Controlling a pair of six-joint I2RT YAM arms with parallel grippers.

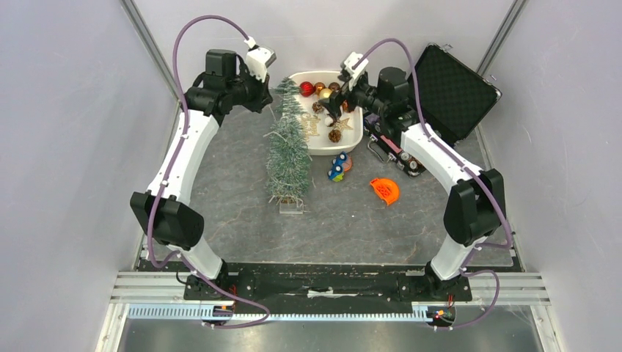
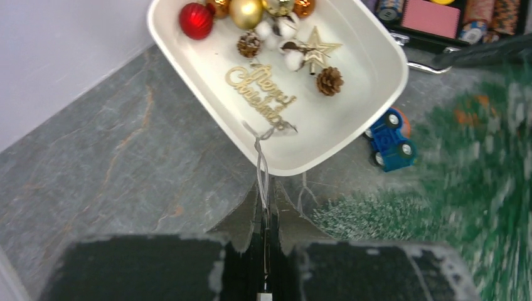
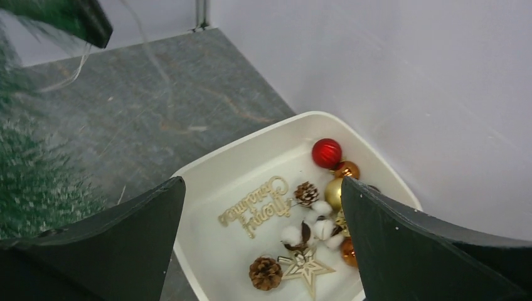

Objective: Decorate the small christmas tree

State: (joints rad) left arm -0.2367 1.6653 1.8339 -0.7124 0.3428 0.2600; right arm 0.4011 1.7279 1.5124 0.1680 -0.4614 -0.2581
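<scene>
The small christmas tree stands upright on the slate table, just left of a white tray. My left gripper is shut on a thin silver wire. A gold "Merry Christmas" sign lies on the tray floor. That gripper is beside the tree's top. My right gripper hangs open above the tray, with nothing between its fingers. Below it lie a red ball, gold balls, pine cones, cotton bolls and a gold star.
A blue toy car and an orange plastic piece lie on the table right of the tree. An open black case with poker chips sits at the back right. Grey walls close in both sides.
</scene>
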